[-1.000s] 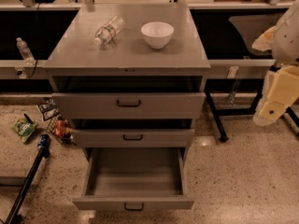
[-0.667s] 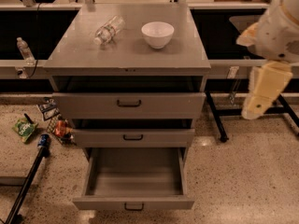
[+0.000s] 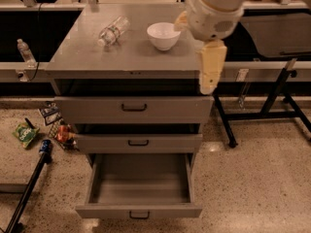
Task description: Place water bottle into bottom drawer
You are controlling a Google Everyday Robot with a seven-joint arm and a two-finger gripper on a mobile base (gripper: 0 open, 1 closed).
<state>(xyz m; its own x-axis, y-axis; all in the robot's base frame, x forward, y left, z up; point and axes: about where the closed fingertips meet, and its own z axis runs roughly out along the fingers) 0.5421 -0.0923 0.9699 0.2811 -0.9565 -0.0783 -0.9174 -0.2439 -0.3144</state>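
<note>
The water bottle [image 3: 112,31] lies on its side on the grey cabinet top [image 3: 87,57], at the back left, white cap toward the front left. The bottom drawer [image 3: 138,210] is pulled open, and its tray holds nothing. My arm reaches in from the top right. My gripper [image 3: 209,84] hangs pointing down over the cabinet's front right corner, right of the bowl and well right of the bottle, touching neither. It holds nothing that I can see.
A white bowl [image 3: 163,35] stands on the cabinet top right of the bottle. The top drawer [image 3: 133,108] and middle drawer [image 3: 138,142] are partly open. A small bottle [image 3: 24,50] stands on the left ledge. Snack packets [image 3: 25,133] and a black pole [image 3: 29,193] are on the floor at the left. Black table legs [image 3: 272,101] stand at the right.
My arm has swung left from the right edge of the view to over the cabinet's right side. The bottle, the bowl and the drawers have not moved.
</note>
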